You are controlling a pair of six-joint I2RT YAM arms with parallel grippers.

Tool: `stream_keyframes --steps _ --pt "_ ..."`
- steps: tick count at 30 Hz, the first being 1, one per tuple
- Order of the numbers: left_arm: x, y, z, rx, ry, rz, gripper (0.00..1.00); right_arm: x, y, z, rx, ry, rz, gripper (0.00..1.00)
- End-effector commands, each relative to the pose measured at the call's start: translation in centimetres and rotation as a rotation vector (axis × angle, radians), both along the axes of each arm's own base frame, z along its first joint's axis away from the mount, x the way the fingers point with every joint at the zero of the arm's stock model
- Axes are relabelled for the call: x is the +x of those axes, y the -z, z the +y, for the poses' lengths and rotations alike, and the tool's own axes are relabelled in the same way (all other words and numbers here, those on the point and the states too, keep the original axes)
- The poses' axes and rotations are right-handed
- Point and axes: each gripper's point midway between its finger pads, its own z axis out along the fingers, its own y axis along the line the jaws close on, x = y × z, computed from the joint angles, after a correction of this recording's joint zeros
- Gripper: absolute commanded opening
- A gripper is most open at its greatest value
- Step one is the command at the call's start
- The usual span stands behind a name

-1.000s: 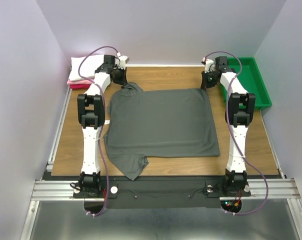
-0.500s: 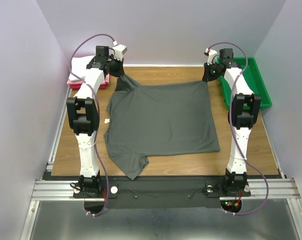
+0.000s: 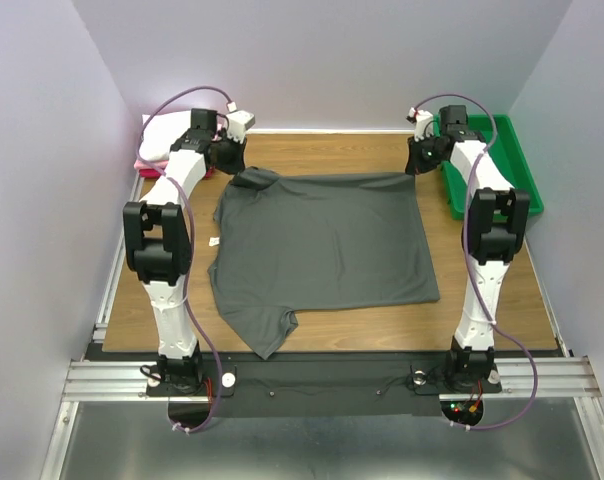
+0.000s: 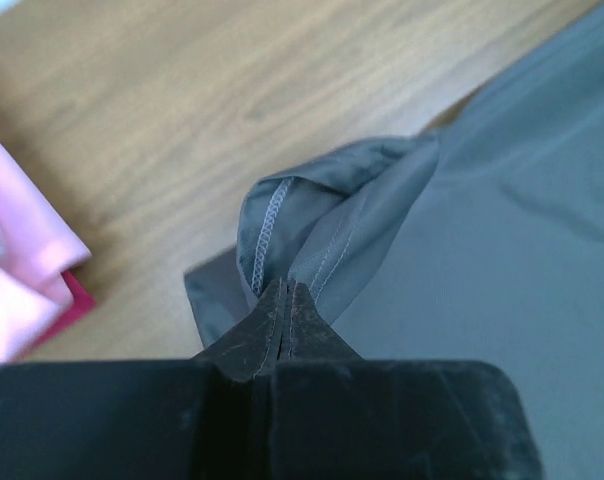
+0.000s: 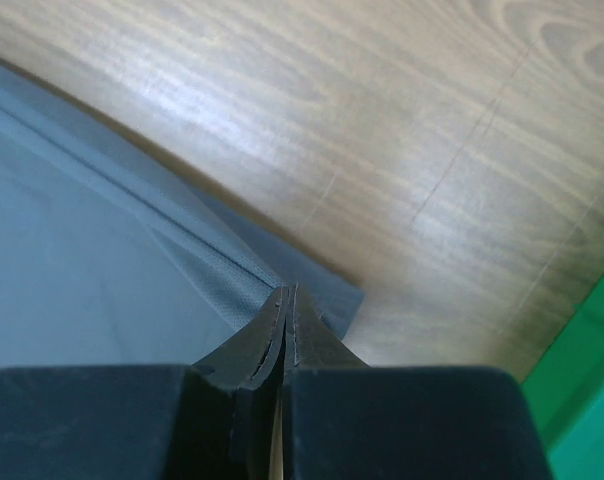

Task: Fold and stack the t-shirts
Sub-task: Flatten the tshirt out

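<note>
While the left gripper (image 4: 285,300) is clamped shut on a bunched far-left hem, seemingly the sleeve, and the right gripper (image 5: 285,300) on the far-right corner, the charcoal t-shirt (image 3: 322,245) lies spread on the counter (image 3: 322,150); lift both evenly, with the edge taut.

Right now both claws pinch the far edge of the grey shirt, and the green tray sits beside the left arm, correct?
Not quite: the green tray sits beside the right arm, as the top view shows. The left gripper and right gripper do pinch the grey shirt at its far edge.
</note>
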Motion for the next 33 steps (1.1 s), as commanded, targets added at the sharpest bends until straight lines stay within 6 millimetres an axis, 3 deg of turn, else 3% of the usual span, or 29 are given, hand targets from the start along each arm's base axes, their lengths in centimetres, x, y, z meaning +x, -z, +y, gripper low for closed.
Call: stream_keyframes --steps 1,4,7,8,9,10,13,14,15,16,18,19,21,26,33 --pt "-1.7 -4.8 0.2 0.022 0.008 -0.119 0.00 -0.4 -5.3 -0.1 -0.005 -0.038 -0.121 0.01" --pt "-2.0 -4.1 0.2 0.027 -0.012 -0.119 0.00 -0.7 -4.6 0.0 -0.001 -0.046 -0.103 0.01" --pt "-0.5 -4.1 -0.2 0.019 -0.023 -0.136 0.00 -0.1 -3.6 0.1 0.009 -0.040 -0.087 0.01" --pt "0.4 -2.7 -0.1 0.024 -0.032 -0.116 0.00 0.2 -3.4 0.0 0.010 -0.037 -0.087 0.01" --pt "1.7 -4.0 -0.3 0.015 -0.036 -0.150 0.00 0.8 -3.6 -0.1 0.006 -0.022 -0.095 0.01" --pt "2.4 -4.0 -0.4 0.013 -0.038 -0.154 0.00 1.2 -2.6 -0.2 0.004 -0.014 -0.082 0.01" --pt "5.3 -4.2 -0.9 -0.007 -0.043 -0.183 0.00 2.5 -2.7 -0.5 -0.001 0.009 -0.099 0.01" --pt "6.1 -2.8 -1.2 -0.012 -0.039 -0.166 0.00 2.8 -1.9 -0.6 -0.001 0.013 -0.088 0.01" --pt "7.2 -4.1 -1.3 -0.022 -0.043 -0.198 0.00 3.1 -1.8 -0.7 -0.002 0.021 -0.088 0.01" --pt "7.8 -2.6 -1.4 -0.026 -0.050 -0.175 0.04 3.6 -1.6 -0.8 -0.005 0.027 -0.093 0.01" --pt "8.8 -3.2 -1.4 -0.031 -0.051 -0.194 0.18 4.1 -1.5 -0.9 -0.007 0.035 -0.097 0.01" --pt "9.0 -2.2 -1.1 -0.029 -0.061 -0.171 0.30 4.3 -1.4 -0.9 -0.008 0.038 -0.098 0.01" --pt "9.1 -1.9 -0.7 -0.033 -0.072 -0.163 0.43 4.7 -1.1 -1.0 -0.011 0.040 -0.100 0.01" --pt "8.3 -2.4 0.8 -0.040 -0.090 -0.168 0.50 4.8 0.1 -1.1 -0.020 0.037 -0.083 0.01" --pt "7.2 1.0 2.1 0.010 -0.102 -0.092 0.51 5.0 1.1 -1.2 -0.020 0.040 -0.074 0.00"
